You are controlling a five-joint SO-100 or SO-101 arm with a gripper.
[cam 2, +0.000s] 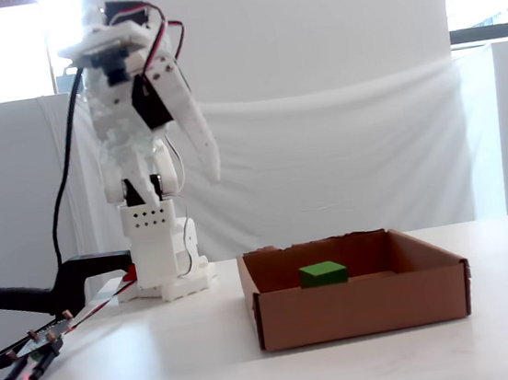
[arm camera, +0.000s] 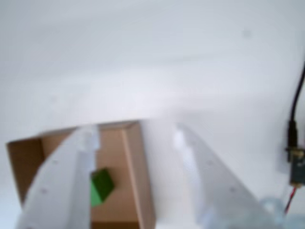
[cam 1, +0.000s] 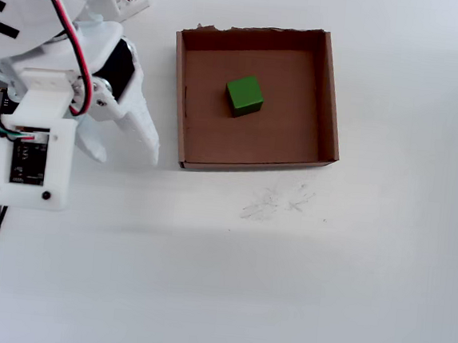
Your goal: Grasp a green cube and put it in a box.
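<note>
The green cube [cam 1: 244, 95] lies on the floor of the box [cam 1: 332, 100], a little back of its middle in the overhead view, and nothing touches it. The fixed view shows the cube [cam 2: 323, 273] low behind the front wall of the box [cam 2: 361, 307]. My gripper [cam 1: 122, 152] is open and empty, left of the box in the overhead view. In the fixed view the gripper [cam 2: 187, 175] hangs high above the table, well clear of the box. In the wrist view the left finger partly covers the cube [arm camera: 102, 185] inside the box [arm camera: 134, 162], and the gripper [arm camera: 133, 136] is spread wide.
The arm's base [cam 2: 163, 277] stands on the white table left of the box. Loose wires [cam 2: 33, 351] trail at the table's front left. A cable and small circuit board [arm camera: 295, 162] show at the wrist view's right edge. Faint pencil marks [cam 1: 279, 200] lie in front of the box.
</note>
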